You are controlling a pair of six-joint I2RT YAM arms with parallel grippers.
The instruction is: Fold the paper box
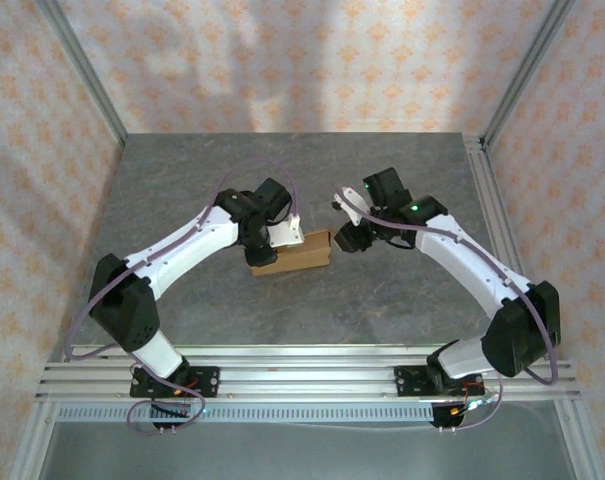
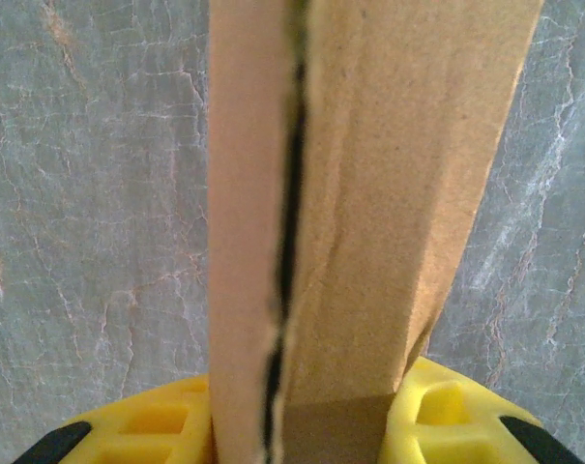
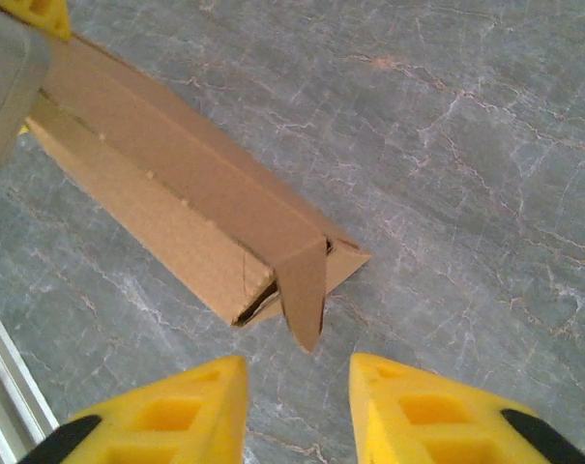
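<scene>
The paper box (image 3: pixel 176 208) looks well along but not finished. It is already a long, closed-up package rather than a flat sheet, held above the table (image 3: pixel 466 145) with its long walls raised and the top panel folded down over them. The left gripper (image 2: pixel 307 425) is clamped on one end of it, and the cardboard runs straight out from between its yellow fingers (image 2: pixel 447 416), away from the wrist. A dark slit (image 2: pixel 290 193) runs along the box just ahead of those fingers, where two layers meet without lying quite flush. The right gripper (image 3: pixel 297 406) is at the opposite end, its fingers spread with a clear gap and nothing between them. The near corner of the box lies just ahead of its tips and does not touch them. At that corner an end flap (image 3: pixel 305 290) sticks out and points down toward the gripper instead of sitting tucked in, and the end of the box behind it gapes slightly. So the main folds seem done. What appears left is to push this loose flap into place and press the seam shut. The end inside the left gripper's grasp is hidden and cannot be judged.
</scene>
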